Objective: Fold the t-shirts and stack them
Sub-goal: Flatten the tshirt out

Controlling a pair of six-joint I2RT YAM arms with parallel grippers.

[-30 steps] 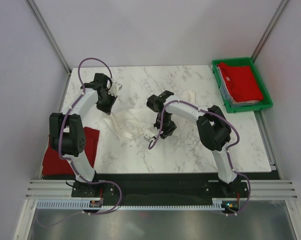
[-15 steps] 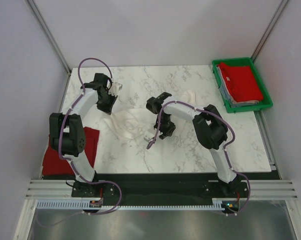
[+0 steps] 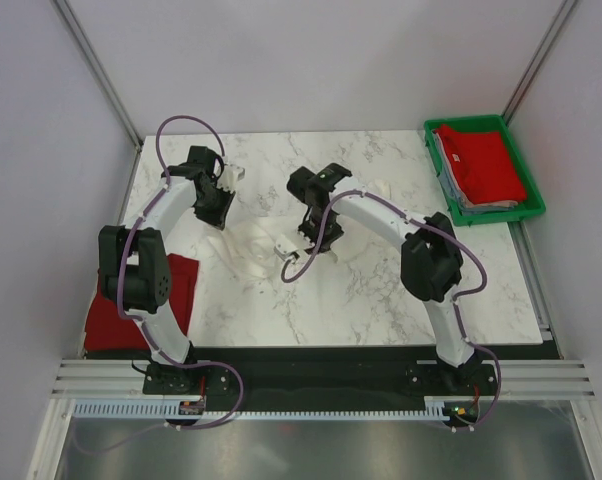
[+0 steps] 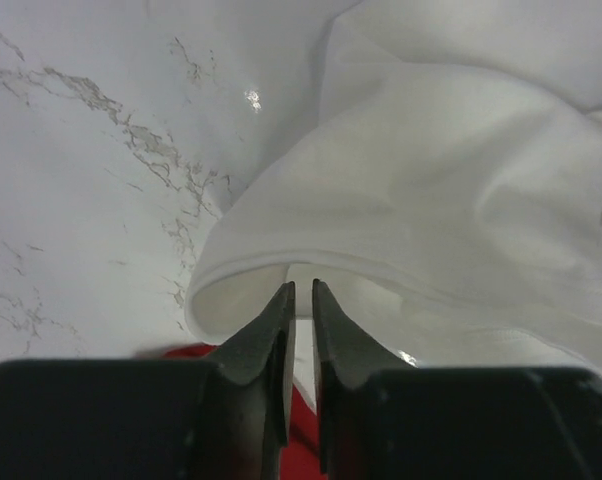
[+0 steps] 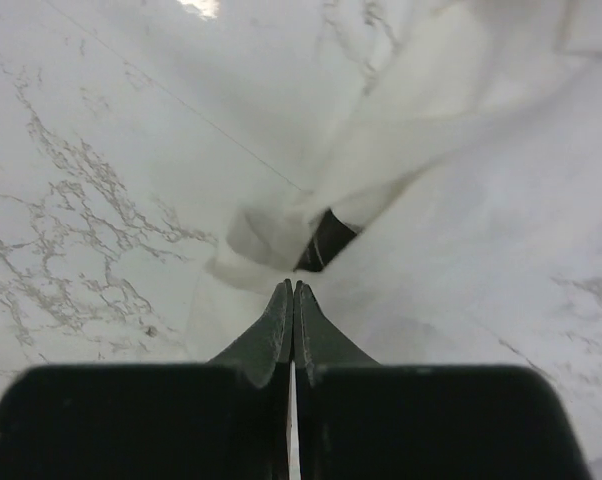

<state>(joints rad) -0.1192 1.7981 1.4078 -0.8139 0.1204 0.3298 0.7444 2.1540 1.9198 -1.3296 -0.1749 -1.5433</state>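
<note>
Shirts: one white t-shirt crumpled on the table, one red t-shirt at its left edge, a second red t-shirt in the green tray (far right). Left claw narrowly parted at the white hem; right claw pressed closed.

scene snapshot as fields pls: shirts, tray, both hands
white cloth t-shirt: crumpled, unfolded, mid marble table
red cloth t-shirt: flat, table's near-left edge
green plastic tray: far right, second red t-shirt atop its stack
left hand: jaws barely apart, tips at white shirt's edge; grip unclear
right hand: jaws shut, tips at white shirt
</note>
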